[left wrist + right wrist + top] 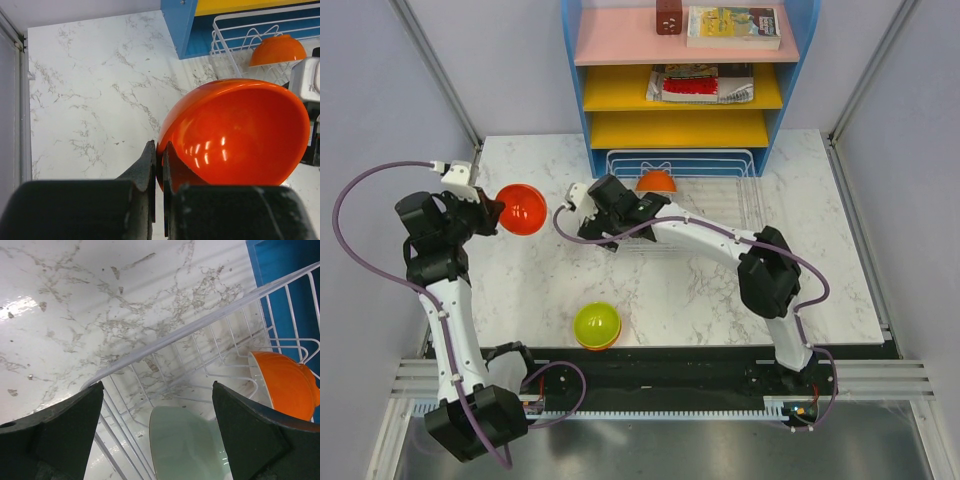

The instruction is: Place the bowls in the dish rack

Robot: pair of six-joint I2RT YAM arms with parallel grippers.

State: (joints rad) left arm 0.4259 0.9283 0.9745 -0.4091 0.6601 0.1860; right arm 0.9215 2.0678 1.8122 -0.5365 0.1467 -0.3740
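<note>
So, rack [720, 195], marble tbl [700, 290], grey walls [380, 90]

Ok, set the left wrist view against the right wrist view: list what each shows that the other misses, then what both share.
Left wrist only: the red bowl, its rim pinched between the left jaws, and a yellow shelf edge. Right wrist only: a pale mint bowl inside the dish rack, between the wide-open right jaws. Both: the orange bowl in the rack, the marble table and the blue shelf unit.
</note>
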